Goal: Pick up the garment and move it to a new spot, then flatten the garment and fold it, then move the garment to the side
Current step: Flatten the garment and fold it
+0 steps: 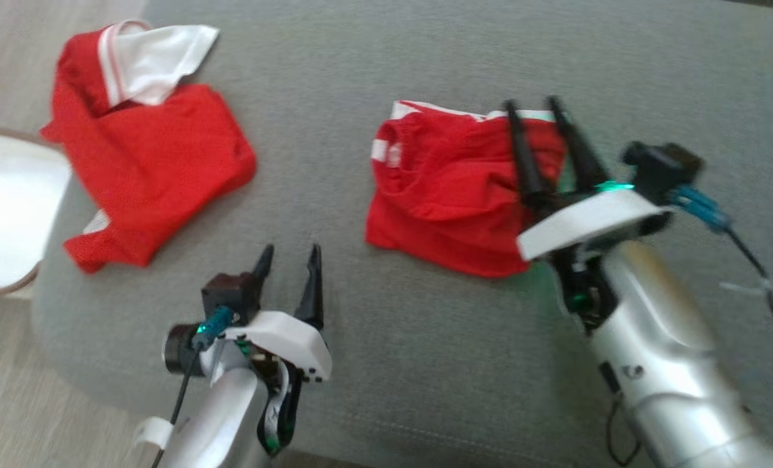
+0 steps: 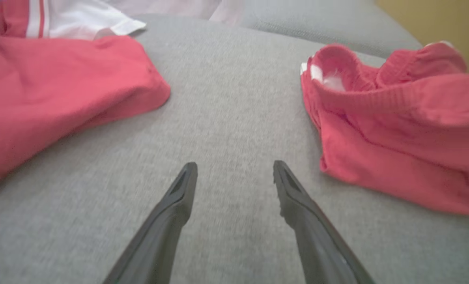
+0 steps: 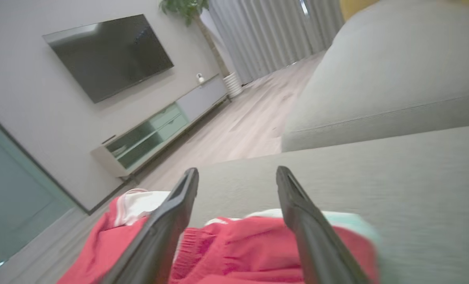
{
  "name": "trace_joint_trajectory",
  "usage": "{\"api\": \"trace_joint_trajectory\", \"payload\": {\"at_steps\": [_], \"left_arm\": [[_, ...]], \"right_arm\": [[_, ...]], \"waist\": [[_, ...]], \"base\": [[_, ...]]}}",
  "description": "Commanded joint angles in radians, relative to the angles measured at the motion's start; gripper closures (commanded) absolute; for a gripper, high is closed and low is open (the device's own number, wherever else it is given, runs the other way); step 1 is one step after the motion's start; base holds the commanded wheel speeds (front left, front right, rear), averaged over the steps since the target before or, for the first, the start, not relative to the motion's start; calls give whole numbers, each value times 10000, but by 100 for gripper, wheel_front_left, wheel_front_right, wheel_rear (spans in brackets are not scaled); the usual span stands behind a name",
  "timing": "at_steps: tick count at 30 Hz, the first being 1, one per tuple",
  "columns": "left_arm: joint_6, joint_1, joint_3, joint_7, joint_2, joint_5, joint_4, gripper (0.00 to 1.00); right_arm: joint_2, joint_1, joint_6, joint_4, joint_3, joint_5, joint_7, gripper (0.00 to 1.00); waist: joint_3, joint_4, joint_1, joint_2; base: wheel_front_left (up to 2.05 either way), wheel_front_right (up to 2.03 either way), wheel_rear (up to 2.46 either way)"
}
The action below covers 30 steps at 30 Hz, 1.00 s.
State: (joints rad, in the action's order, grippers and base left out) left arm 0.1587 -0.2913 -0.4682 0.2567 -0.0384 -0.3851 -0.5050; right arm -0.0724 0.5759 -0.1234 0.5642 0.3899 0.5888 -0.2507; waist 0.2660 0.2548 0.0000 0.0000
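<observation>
Cloth lies in two red lots on the grey cushion (image 1: pixel 373 364) from where I stand. The garment (image 1: pixel 451 195) sits right of the middle, doubled into a compact, slightly rumpled packet with a white edge showing along its far side and its ribbed collar toward the left. The right gripper (image 1: pixel 530 103) hangs directly over the packet's right-hand part. Its two dark fingers are spread wide with nothing pinched between them and the fabric lies slack beneath, so I judge the fold is made and the gripper has no hold on it. The left gripper (image 1: pixel 291 248) is likewise spread wide and empty, poised low over bare cushion between the two heaps, probably kept clear so it does not drag on either. The second jersey (image 1: pixel 152 156) lies well apart at the cushion's left end, loosely bunched, one white sleeve turned up at the far edge. With the folding apparently done, what remains looks like shifting the packet aside. That would need a grip through all its layers, or the fold will likely spill open.
</observation>
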Motion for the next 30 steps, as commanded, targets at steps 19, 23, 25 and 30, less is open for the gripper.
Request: {"api": "trace_joint_trajectory", "payload": {"at_steps": [19,23,25,30], "left_arm": [[36,526,1738,51,-118,1820,1274,0],[28,873,1873,51,-118,1950,1248,0],[14,1057,1957,51,-118,2019,1250,0],[-14,1472,2194,51,-118,2211,1288,0]], "right_arm": [[221,-2962,-73,-1733,-3481,-3123,-110,0],[221,-3357,-73,-1724,-3347,-3209,-110,0],[221,-3536,-73,-1739,-3285,-3231,-110,0],[221,-3893,-73,-1776,-3159,-3310,-110,0]], "waist": [[-719,-1961,0,0],[-1038,-2142,0,0],[-1177,-2211,0,0],[-1408,-2283,0,0]], "base": [[0,0,0],[0,0,0],[0,0,0],[0,0,0]]}}
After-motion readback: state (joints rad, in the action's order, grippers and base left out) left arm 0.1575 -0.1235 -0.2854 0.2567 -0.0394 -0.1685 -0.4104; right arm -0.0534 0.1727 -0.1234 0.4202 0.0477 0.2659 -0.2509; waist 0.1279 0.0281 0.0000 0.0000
